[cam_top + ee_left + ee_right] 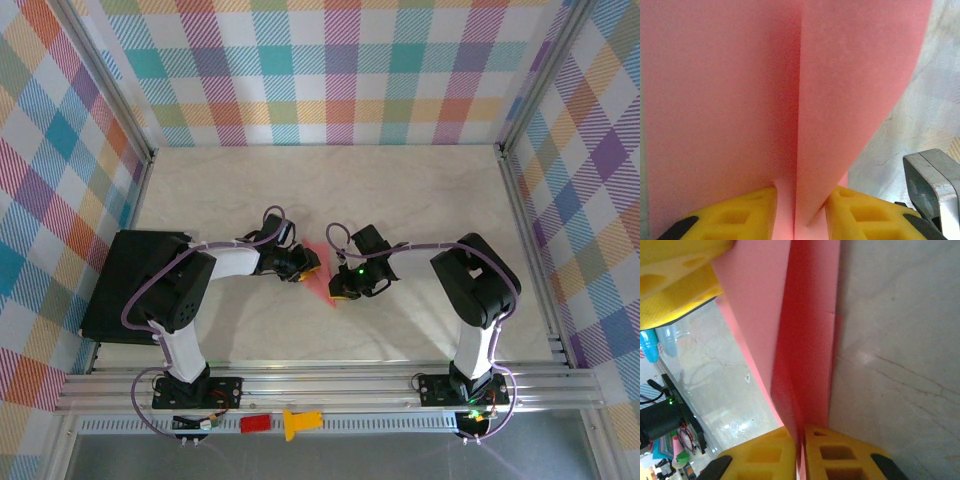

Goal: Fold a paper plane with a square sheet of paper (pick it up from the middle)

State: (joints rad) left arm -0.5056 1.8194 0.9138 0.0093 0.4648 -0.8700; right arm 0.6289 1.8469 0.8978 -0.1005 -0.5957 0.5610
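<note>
The salmon-pink square sheet of paper (pixel 318 262) is held between both grippers at the table's middle. My left gripper (pixel 303 265) is part shut around it. In the left wrist view the sheet (pixel 740 100) rises from between the yellow fingers (pixel 740 217) with a sharp upright crease and one flap folded over. My right gripper (pixel 343 288) is shut on it from the other side. There the doubled paper (pixel 807 340) is pinched in the narrow slit between the fingers (pixel 840 455). Its full outline is hidden, so I cannot tell whether it has a paper plane shape.
A black box (pixel 135 285) sits at the table's left edge. A small red block (pixel 255 423) and a yellow piece (pixel 300 423) lie on the front rail. Checked walls and metal rails bound the pale marbled table (pixel 400 190).
</note>
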